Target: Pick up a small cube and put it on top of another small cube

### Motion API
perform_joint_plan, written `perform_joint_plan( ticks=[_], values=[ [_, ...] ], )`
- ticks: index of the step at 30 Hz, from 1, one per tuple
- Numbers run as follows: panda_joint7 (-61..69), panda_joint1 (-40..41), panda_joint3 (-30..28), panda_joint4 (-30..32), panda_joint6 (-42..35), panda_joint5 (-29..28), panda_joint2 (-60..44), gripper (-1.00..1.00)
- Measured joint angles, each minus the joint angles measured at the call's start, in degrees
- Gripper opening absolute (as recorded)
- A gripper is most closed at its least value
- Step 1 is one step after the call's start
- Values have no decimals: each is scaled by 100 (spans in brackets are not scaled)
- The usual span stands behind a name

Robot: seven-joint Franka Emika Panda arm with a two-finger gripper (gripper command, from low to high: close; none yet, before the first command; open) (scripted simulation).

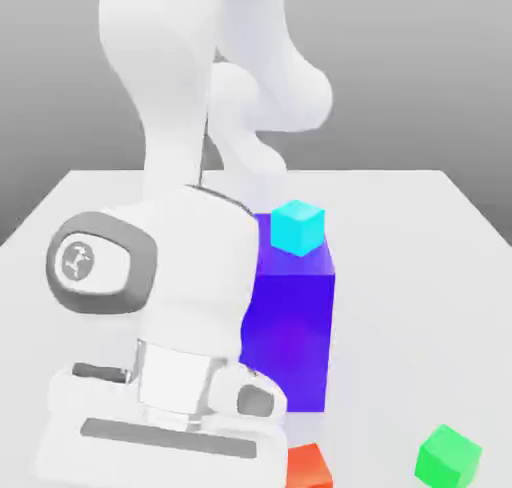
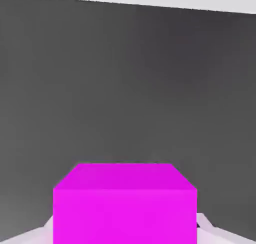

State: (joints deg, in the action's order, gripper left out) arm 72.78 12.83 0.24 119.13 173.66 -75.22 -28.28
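The small cube [image 2: 125, 208], bright magenta-pink and plain, sits very close in the hand view. My gripper [image 2: 125, 238] is shut on it, and pale fingertips [image 2: 42, 233] show at its lower corners. Behind the cube there is only a dark grey backdrop with a pale band along one edge. In the exterior view the hand's white body [image 1: 160, 416] hangs low on the exterior view's left, close to the camera, with its fingers hidden below the picture's edge.
A big blue-violet block [image 1: 295, 336] stands mid-table just right of the hand, with a cyan cube [image 1: 298, 226] on top. A red-orange cube [image 1: 308, 466] lies at the block's foot. A green cube [image 1: 448, 456] lies further right on the white table [image 1: 420, 256].
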Motion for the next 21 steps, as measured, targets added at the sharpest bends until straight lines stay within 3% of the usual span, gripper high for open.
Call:
perform_joint_plan(
  ticks=[10, 21],
  values=[
    [682, 614, 1557, 194, -1787, 3302, 314, -100],
    [2588, 761, 3520, 820, -2981, 5007, 682, -100]
  ],
)
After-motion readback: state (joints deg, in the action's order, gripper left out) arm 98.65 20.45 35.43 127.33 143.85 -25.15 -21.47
